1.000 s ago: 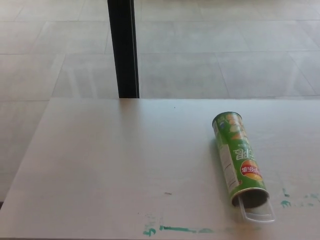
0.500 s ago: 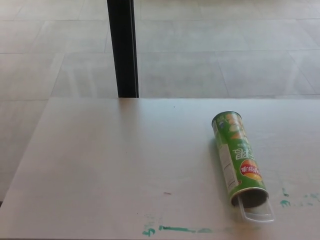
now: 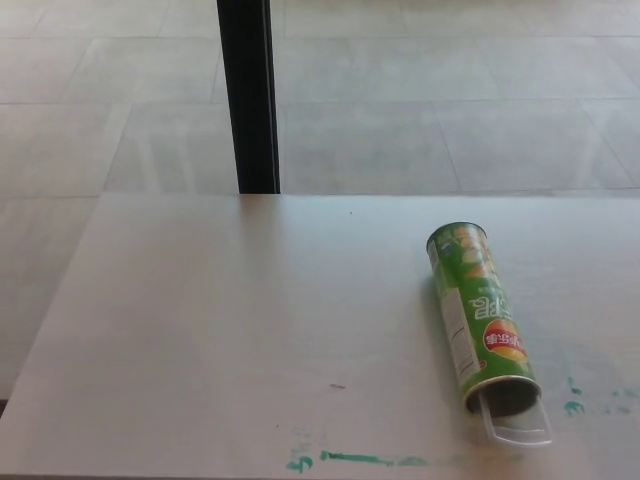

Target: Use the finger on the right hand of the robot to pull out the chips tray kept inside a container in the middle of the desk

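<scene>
Neither of our hands is in view, so we cannot tell our fingers' state. Green chips can (image 3: 482, 318) lies right of the desk (image 3: 220, 330) middle; its clear tray (image 3: 518, 428) barely protrudes, pulling remains.

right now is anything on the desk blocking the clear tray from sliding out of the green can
Nothing visible does. The tray pokes from the can mouth toward the desk near edge; only flat green marks nearby. Neither robot hand shows.
</scene>
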Controlling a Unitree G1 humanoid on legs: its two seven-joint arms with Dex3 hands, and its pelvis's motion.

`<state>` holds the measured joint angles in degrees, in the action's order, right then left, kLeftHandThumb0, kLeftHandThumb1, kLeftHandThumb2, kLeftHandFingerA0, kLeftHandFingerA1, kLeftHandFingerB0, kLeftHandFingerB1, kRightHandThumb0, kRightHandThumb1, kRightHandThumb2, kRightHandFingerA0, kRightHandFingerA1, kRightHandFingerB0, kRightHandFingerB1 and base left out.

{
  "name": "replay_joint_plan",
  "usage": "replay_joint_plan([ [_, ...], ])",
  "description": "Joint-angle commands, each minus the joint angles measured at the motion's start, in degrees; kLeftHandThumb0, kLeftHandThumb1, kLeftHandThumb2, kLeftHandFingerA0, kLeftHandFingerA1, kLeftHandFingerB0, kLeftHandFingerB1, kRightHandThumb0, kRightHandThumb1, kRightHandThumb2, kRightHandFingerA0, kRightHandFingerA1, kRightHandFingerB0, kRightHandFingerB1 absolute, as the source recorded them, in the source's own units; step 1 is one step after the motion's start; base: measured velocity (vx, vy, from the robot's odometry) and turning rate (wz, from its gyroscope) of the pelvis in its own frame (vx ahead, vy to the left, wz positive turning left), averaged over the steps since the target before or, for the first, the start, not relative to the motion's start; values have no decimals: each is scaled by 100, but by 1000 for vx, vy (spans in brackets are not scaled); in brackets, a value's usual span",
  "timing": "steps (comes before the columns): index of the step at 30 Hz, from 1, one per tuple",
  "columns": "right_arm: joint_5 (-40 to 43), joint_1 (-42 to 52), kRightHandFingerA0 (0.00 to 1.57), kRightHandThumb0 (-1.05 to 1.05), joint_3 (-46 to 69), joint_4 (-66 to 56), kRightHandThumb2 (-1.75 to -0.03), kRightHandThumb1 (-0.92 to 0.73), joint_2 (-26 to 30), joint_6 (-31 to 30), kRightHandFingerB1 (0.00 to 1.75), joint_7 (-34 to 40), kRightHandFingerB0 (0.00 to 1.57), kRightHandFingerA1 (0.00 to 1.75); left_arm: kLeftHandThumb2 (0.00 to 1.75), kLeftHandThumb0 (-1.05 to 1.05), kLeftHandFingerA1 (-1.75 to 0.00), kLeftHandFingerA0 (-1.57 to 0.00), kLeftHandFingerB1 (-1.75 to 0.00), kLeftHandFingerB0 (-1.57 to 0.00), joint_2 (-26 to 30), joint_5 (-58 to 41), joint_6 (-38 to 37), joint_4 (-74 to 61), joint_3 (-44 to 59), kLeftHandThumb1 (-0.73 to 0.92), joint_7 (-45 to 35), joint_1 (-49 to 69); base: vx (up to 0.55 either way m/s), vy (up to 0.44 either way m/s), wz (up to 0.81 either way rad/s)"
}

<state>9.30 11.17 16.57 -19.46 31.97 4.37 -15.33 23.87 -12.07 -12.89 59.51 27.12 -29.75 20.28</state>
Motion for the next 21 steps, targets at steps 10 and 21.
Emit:
replay_joint_plan([
  [10,-1183,-202,75,-18,-1294,318,-61,-62,146,-182,47,-215,45,145,63,-70,-69,-38,-46,-33,144,-148,-217,60,45,76,-120,37,0,0,0],
  [21,-1398,-787,71,-11,-1434,538,-58,-64,160,-70,47,-306,49,149,63,-71,-66,-37,-43,-32,172,-175,-234,67,58,76,-177,58,0,0,0],
])
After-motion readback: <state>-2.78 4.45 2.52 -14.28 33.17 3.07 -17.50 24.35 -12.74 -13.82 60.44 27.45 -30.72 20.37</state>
